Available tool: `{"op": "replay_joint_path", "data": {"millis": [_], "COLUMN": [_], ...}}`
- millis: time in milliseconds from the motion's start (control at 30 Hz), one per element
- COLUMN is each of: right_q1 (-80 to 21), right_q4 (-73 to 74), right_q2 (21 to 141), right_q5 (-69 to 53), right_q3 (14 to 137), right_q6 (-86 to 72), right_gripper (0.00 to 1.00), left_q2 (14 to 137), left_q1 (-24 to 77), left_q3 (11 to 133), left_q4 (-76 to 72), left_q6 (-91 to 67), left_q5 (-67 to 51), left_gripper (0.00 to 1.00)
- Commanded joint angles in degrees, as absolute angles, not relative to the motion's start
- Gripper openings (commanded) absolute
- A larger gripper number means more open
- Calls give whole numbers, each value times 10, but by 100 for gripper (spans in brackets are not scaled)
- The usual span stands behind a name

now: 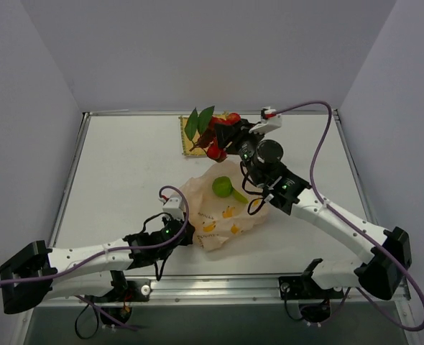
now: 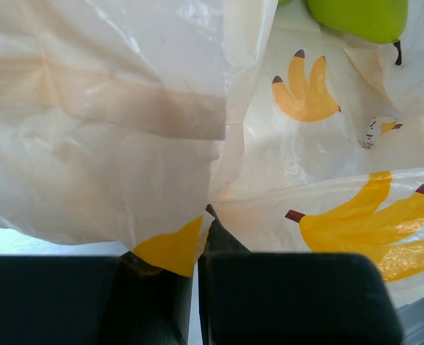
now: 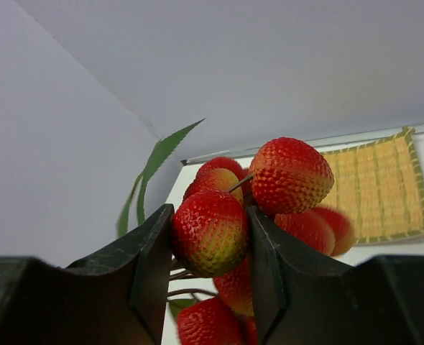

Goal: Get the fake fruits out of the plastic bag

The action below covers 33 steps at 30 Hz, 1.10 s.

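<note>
Plastic bag [image 1: 225, 218], one, edge clamped in left pincer [image 2: 197, 248], one lime-green fruit [image 1: 220, 186] and one pear [image 1: 238, 195] on it, one red berry cluster [image 3: 291, 176] clamped in right pincer [image 3: 208, 237].

Thin, crinkled, translucent plastic bag [image 2: 126, 144]. Red berries [image 3: 287, 176] with bumpy, glossy skins. Smooth green fruit [image 2: 356, 16]. Coarse, matt, woven yellow mat [image 3: 377, 188].

Berries [image 1: 213, 144] over mat [image 1: 187, 148]; fruit [image 1: 221, 187] on bag [image 1: 223, 226], nearer.

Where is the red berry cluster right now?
In the top view, the berry cluster hangs in the right gripper, by the woven mat beyond the plastic bag.
</note>
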State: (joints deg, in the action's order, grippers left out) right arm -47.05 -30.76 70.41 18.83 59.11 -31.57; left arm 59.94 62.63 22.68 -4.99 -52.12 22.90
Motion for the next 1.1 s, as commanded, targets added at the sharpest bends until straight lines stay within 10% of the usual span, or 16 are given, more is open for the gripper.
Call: {"op": "replay_joint_path", "data": {"millis": [0, 1067], "right_q1": [-436, -289], "right_q4": [-321, -286], "right_q2": [770, 1333], "right_q5": [149, -65], "right_q3": [658, 1094], "right_q6": [-261, -161], "right_gripper": [0, 3], "left_q2": [582, 557], "left_q1": [630, 627], "left_q3": [234, 193], "left_q4": [-64, -68], "left_q6": [-523, -555], "left_q5": [247, 272], "left_gripper": [2, 2]}}
